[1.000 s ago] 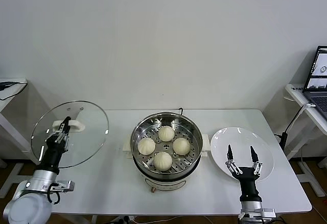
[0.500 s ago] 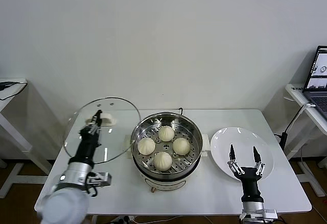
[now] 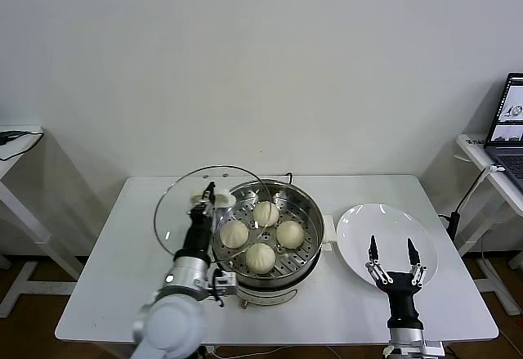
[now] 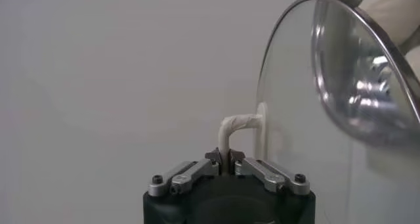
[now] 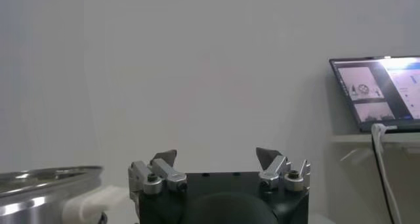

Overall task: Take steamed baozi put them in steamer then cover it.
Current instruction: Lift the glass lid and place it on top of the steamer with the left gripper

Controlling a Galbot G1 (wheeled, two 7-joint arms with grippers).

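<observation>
Several cream-white baozi (image 3: 261, 257) lie on the perforated tray of the shiny steamer (image 3: 306, 208) at the table's middle. My left gripper (image 3: 207, 197) is shut on the whitish handle (image 4: 237, 128) of the clear glass cover (image 3: 180, 204). It holds the cover roughly level in the air at the steamer's left rim, overlapping it. In the left wrist view the cover (image 4: 295, 81) is held clear of the steamer's rim (image 4: 367, 81). My right gripper (image 3: 391, 249) is open and empty, pointing up over the near edge of the white plate (image 3: 384, 224).
The white plate lies right of the steamer. A side table with a laptop (image 3: 511, 122) stands at the far right, another side table (image 3: 16, 142) at the far left. The steamer's rim (image 5: 46, 182) shows in the right wrist view.
My left arm has carried the glass cover from the far left of the table rightwards to the steamer's left rim. The right gripper has hardly moved at the plate.
</observation>
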